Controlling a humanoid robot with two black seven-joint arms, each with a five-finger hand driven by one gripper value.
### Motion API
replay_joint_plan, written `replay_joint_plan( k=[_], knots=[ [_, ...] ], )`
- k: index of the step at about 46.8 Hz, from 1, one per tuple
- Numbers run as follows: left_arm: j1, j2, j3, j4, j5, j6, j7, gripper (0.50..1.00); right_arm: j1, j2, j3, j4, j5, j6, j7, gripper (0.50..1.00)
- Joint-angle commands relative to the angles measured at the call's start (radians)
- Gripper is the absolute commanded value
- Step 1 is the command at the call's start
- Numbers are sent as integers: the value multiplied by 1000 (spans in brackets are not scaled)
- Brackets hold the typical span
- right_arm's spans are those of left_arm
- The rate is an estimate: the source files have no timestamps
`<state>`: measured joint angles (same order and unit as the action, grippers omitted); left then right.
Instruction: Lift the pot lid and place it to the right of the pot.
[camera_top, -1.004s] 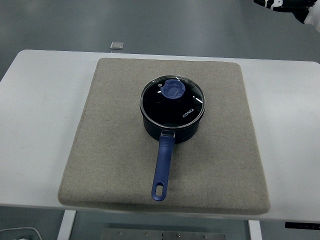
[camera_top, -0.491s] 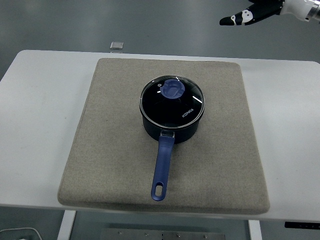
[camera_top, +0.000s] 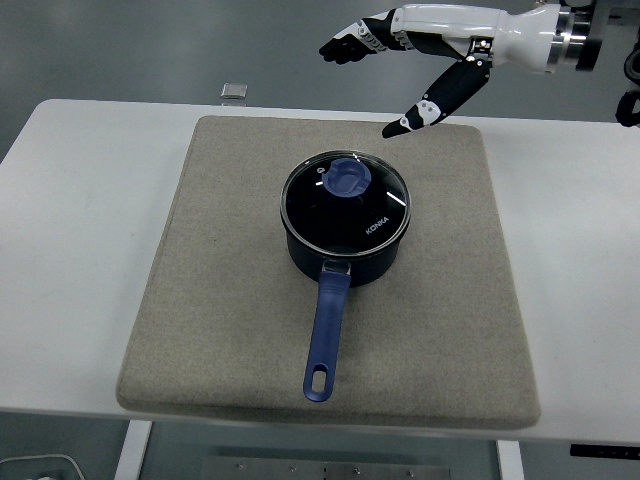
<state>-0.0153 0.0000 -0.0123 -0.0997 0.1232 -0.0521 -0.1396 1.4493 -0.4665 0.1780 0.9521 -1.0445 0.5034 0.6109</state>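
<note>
Sits closed: pot (camera_top: 345, 235) mid-mat on the beige mat (camera_top: 230, 300), glass pot lid (camera_top: 345, 208) seated flush on the rim with its blue knob (camera_top: 346, 179) upward, long blue handle (camera_top: 326, 335) aimed at the near edge, probably so the knob is free to reach from above. Hovers up and behind-right of the knob, well apart from it: right hand (camera_top: 420, 60), holding nothing, fingers (camera_top: 345, 45) stretched and thumb (camera_top: 430, 108) dropped, likely a pinch prepared for the knob. Leaves bare mat right of the pot for setting the lid down.
</note>
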Motion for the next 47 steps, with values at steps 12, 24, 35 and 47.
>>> replay_joint_plan(
  k=[12, 24, 35, 47],
  knots=[
    [0, 0, 0, 0, 0, 0, 0, 1000, -9, 23, 0, 43, -152, -75, 0, 913],
    [0, 0, 0, 0, 0, 0, 0, 1000, -20, 55, -32, 45, -221, -144, 0, 913],
    [0, 0, -2, 0, 0, 0, 0, 1000, -27, 71, -54, 47, -227, -180, 0, 913],
    [0, 0, 0, 0, 0, 0, 0, 1000, -63, 97, -63, 47, -273, -229, 0, 913]
  ],
)
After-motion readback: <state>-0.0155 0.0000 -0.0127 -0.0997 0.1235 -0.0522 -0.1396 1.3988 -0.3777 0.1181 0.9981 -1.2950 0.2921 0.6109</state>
